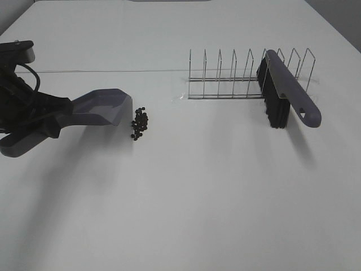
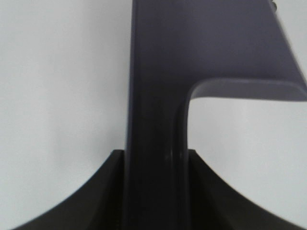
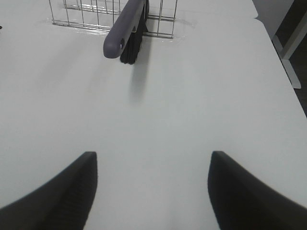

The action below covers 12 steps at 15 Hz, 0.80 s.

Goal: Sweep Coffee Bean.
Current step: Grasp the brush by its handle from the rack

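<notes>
A small pile of tiny dark coffee beans [image 1: 139,122] lies on the white table, just right of the grey dustpan's [image 1: 97,108] open mouth. My left gripper [image 1: 53,116] is shut on the dustpan's handle [image 2: 153,143] and holds the pan tilted with its lip by the beans. A grey brush [image 1: 290,90] with black bristles rests in a wire rack [image 1: 237,79] at the back right; it also shows in the right wrist view [image 3: 125,31]. My right gripper [image 3: 151,187] is open and empty over bare table, short of the brush; it is out of the exterior view.
The wire rack [image 3: 91,14] has several upright dividers. The table's right edge [image 3: 271,43] drops off beside the rack. A seam [image 1: 101,71] runs across the table behind the dustpan.
</notes>
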Each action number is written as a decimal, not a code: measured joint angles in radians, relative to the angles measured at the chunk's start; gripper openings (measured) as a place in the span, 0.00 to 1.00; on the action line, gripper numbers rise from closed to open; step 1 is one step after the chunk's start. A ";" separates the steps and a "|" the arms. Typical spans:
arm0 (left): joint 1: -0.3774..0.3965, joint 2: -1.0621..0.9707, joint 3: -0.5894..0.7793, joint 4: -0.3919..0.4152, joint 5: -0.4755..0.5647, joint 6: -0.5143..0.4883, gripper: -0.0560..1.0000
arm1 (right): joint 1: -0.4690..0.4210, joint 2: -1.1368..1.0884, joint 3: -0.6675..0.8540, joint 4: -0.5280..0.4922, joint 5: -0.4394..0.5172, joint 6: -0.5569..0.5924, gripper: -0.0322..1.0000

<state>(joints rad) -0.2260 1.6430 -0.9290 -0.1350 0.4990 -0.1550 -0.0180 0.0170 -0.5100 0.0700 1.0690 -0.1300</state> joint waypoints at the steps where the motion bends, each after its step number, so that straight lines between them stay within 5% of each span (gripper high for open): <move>1: 0.000 -0.003 0.000 0.002 0.004 -0.001 0.39 | 0.000 0.044 -0.006 0.001 -0.023 0.000 0.63; 7: 0.000 -0.004 0.000 0.016 0.022 -0.002 0.39 | 0.038 0.390 -0.050 0.079 -0.358 0.000 0.57; 12: 0.000 -0.004 0.000 0.023 0.029 -0.002 0.39 | 0.073 0.907 -0.324 0.101 -0.411 -0.005 0.57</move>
<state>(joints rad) -0.2260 1.6390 -0.9290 -0.1120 0.5280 -0.1570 0.0550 0.9240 -0.8340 0.1710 0.6580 -0.1350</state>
